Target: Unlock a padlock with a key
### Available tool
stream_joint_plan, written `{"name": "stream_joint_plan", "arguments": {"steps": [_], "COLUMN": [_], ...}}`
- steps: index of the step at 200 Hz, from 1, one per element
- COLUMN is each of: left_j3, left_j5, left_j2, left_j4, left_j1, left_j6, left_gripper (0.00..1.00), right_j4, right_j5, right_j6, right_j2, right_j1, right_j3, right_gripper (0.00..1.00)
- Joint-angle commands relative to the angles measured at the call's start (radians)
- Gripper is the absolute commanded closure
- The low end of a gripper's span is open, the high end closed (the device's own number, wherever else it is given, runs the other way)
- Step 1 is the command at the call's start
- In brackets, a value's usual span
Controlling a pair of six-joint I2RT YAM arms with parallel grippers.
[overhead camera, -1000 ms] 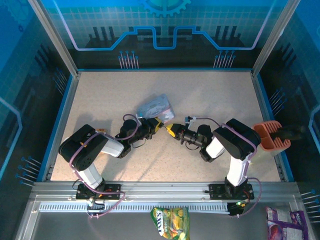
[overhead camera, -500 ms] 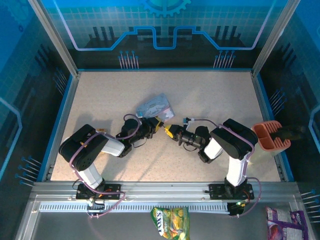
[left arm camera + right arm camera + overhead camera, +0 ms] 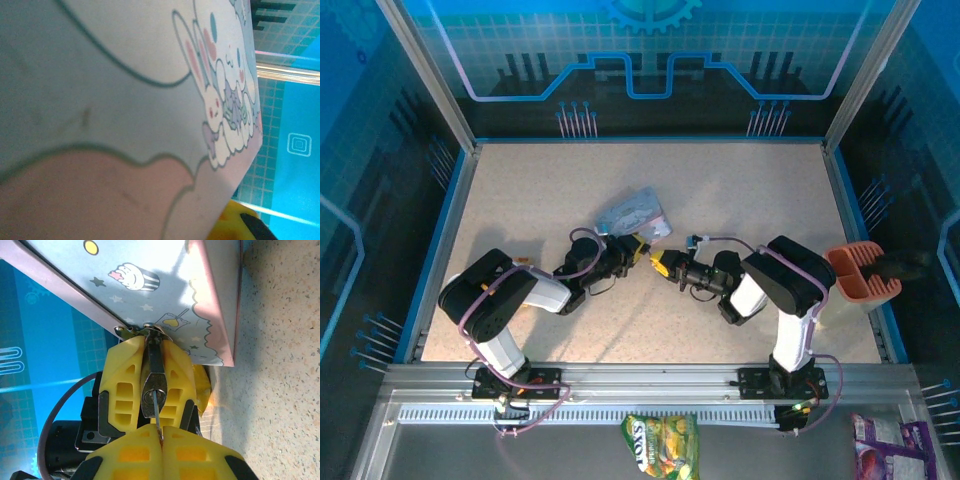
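Pinching the key in closed jaws, the right gripper holds its tip at the keyhole of the padlock, perhaps slightly inside. Behind, the left gripper clamps the padlock at the edge of the tin. Shackle looks closed; 2 steps, pushing the key in and turning, are left.

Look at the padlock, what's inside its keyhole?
The key pokes into the keyhole of the padlock, pinched by the right gripper. Its tip is hidden inside the lock, so how deep it goes can't be seen.
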Motion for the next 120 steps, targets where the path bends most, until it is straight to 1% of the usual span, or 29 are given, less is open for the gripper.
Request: {"name": "stream_joint_plan", "arguments": {"steps": [1, 54, 120], "left_j3": [0.046, 0.043, 0.044], "left_j5": [0.235, 0.247, 0.258], "left_j2": [-0.047, -0.060, -0.052], "left_j4": [0.170, 0.131, 0.118], "left_j1": [-0.085, -0.086, -0.089], "left_j6": [-0.001, 0.019, 0.028], "left_gripper": [1.00, 1.00, 1.00], "right_j4": [-0.138, -0.138, -0.138], "right_j5": [0.112, 0.099, 0.086], "right_j6": [-0.007, -0.011, -0.004], "right_j2": [0.042, 0.037, 0.031], "right_j1": [-0.038, -0.068, -0.063], "right_j3": [0.002, -0.009, 0.003], "right_gripper": [1.00, 1.00, 1.00]}}
